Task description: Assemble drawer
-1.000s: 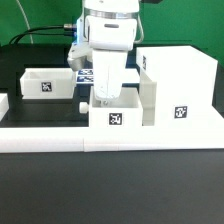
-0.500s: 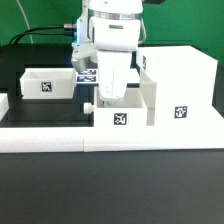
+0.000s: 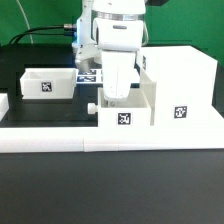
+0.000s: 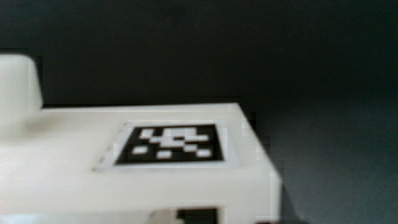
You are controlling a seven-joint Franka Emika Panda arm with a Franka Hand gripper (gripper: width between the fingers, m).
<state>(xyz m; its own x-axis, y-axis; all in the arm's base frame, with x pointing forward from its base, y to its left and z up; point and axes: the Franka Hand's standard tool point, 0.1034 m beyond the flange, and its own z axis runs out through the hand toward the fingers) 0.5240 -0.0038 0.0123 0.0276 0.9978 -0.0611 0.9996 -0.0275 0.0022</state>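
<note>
A small white open-top tray (image 3: 126, 117) with a tag on its front and a knob (image 3: 91, 107) on its left side sits just left of the tall white hollow shell (image 3: 185, 85), touching or nearly touching it. My gripper (image 3: 118, 97) reaches down into this tray and looks shut on its wall; the tray's front wall hides the fingertips. The wrist view shows the tray's tagged wall (image 4: 169, 145) close up and blurred. A second small tray (image 3: 45, 83) rests at the exterior view's left.
The long low white border rail (image 3: 110, 138) runs along the front of the parts. The marker board (image 3: 87, 73) lies behind the arm. Dark table surface lies around the parts.
My gripper and the small tray have moved together toward the exterior view's right, closer to the shell. The left tray and the shell have not moved.
</note>
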